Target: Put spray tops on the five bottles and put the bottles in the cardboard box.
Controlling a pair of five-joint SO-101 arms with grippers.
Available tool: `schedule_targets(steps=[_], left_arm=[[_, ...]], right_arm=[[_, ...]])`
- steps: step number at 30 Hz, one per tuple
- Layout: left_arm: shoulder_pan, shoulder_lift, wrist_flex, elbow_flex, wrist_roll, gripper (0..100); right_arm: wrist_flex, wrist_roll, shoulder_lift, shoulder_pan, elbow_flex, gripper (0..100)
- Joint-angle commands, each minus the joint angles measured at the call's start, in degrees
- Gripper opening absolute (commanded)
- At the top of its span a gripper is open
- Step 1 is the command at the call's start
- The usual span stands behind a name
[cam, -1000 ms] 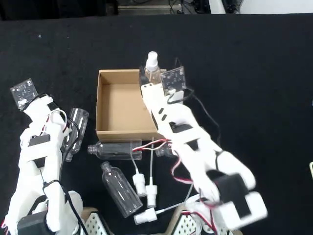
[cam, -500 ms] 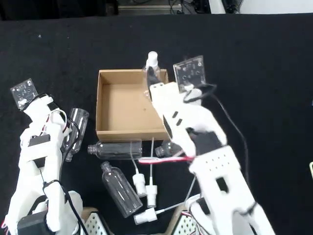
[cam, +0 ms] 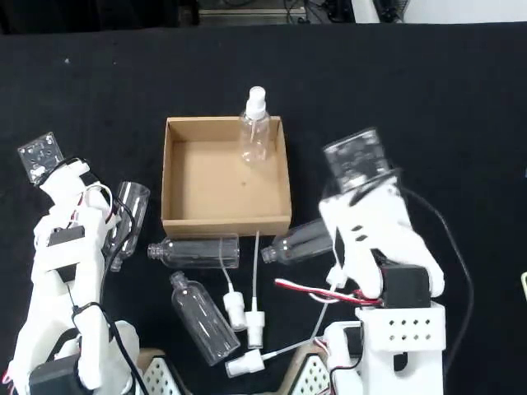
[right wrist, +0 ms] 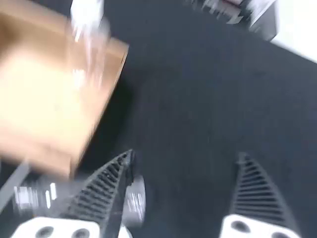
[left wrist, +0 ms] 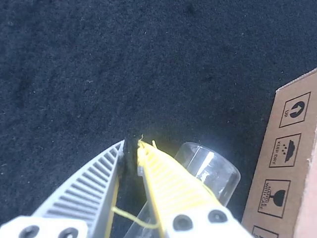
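With one capped bottle (cam: 256,132) standing in the box (cam: 202,181), the spread right pincer (right wrist: 186,154) hangs by a bare bottle (cam: 300,241), probably next; the left pincer (left wrist: 131,145) is pressed together.

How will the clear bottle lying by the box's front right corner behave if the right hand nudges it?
The bottle lies on its round side, so it will probably roll rather than slide. It looks empty and thin-walled, so likely light and easily knocked away. Its smooth plastic may slip in the right hand.
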Motion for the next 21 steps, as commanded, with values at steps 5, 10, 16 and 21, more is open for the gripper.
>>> schedule_targets(steps=[5, 10, 16, 21], left_arm=[[0.4, -0.4, -1.1, -0.2, 0.1, 3], [0.4, -0.4, -1.1, -0.2, 0.1, 3], [0.4, -0.4, -1.1, -0.2, 0.1, 3], [0.4, -0.4, -1.1, -0.2, 0.1, 3]], right_arm=[[14.4, 30.1, 3.8, -1.1, 0.7, 31.4], [12.4, 36.0, 11.8, -1.4, 1.3, 31.7], [12.5, 44.5, 23.0, -4.0, 1.1, 31.8], [10.7, 50.7, 28.4, -6.4, 0.8, 31.8]])
